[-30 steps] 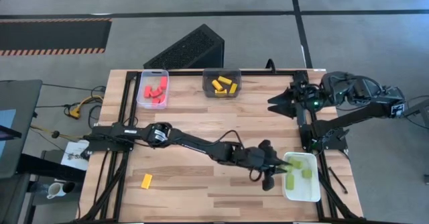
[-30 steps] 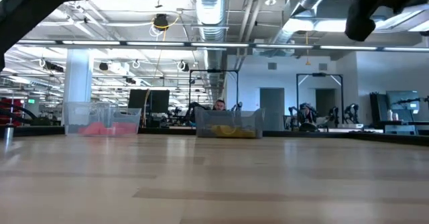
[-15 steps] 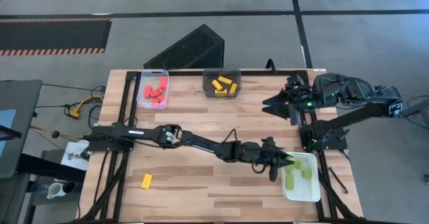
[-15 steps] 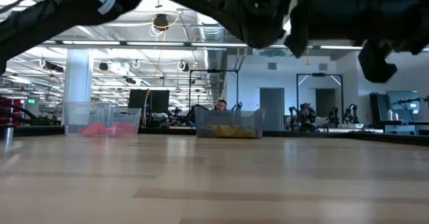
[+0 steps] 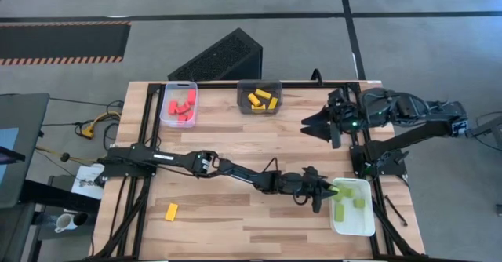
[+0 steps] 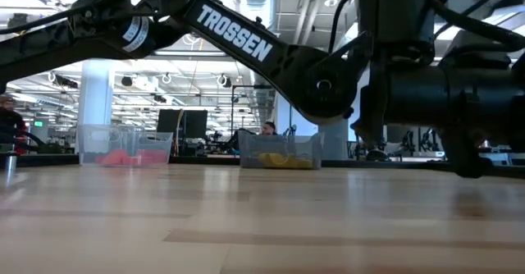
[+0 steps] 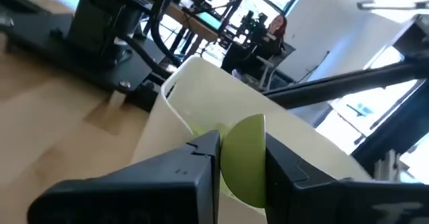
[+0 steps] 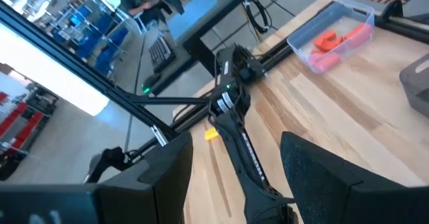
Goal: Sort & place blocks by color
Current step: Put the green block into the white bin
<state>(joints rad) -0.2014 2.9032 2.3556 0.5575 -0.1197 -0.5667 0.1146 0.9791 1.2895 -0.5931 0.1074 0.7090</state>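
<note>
High view: we see the left arm stretched across the wooden table (image 5: 235, 136) toward its right near corner, where the left gripper (image 5: 320, 191) sits at the rim of the white tray (image 5: 369, 227). Left wrist view: we find its two dark fingers (image 7: 201, 167) clamped on a light green block (image 7: 244, 158), held just over the tray's near wall with the pale tray interior behind it. Two more green blocks (image 5: 351, 203) lie inside the white tray, one on its left side and one on its right.

High view again: we note the right gripper (image 5: 310, 124) hovering above the table's right edge, well apart from the white tray and off to the right of the dark grey tray (image 5: 259, 96). Right wrist view: its fingers (image 8: 167, 163) stand wide apart with nothing between them, looking down along the left arm.

We count several yellow blocks (image 5: 260, 100) in the dark grey tray at the far edge, and red blocks (image 5: 181, 105) in the clear tray (image 5: 179, 103) to its left. One yellow block (image 5: 171, 211) lies alone on the table near the left near corner, well apart from every tray.

Low view: we see the left arm's dark body filling the right side, the two far trays small behind it.
</note>
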